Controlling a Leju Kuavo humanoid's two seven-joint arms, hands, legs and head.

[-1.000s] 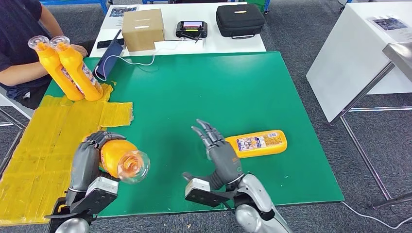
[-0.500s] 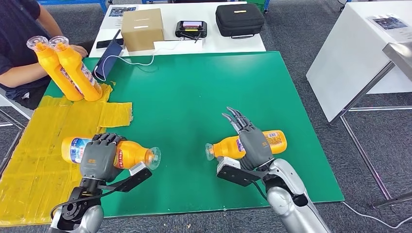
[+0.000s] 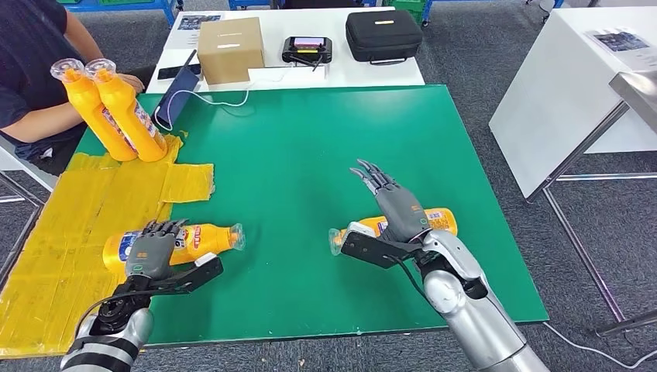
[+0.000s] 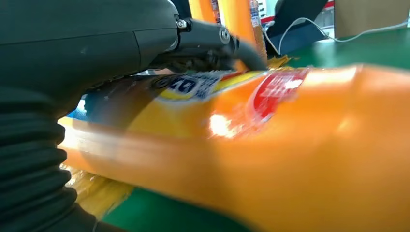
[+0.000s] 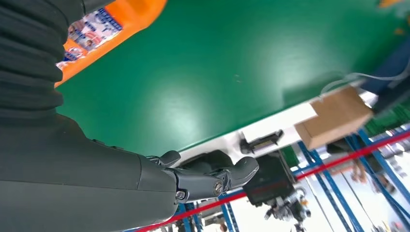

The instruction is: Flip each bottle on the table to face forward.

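Two bottles are in play on the green table [image 3: 310,139], both lying on their sides, plus two more upright ones [image 3: 116,108] well off beyond the left hand, standing by a person at the table's far corner. Biggest thing near the hands is that green mat, smooth looking, so I'd guess a round bottle rolls easily on it. The left bottle [image 3: 182,239] sits right under the left hand [image 3: 149,252], partly on the yellow sheet [image 3: 62,232], cap end sticking out to the hand's right; the fingers are open over its body and not gripping it, and the left wrist view shows the glossy label [image 4: 270,92] pressed up against the hand. The right bottle [image 3: 434,221] lies under and just past the right hand [image 3: 399,209], cap poking out on the hand's left; that hand's fingers are spread and straight over it, not wrapped round, so it holds nothing as far as I can see. Judging by looks: thin plastic, full of orange drink, so moderately heavy, a bit squashy, slick on the label film. I'd grab around the label section, the widest bit, not the tapered neck or the clear cap
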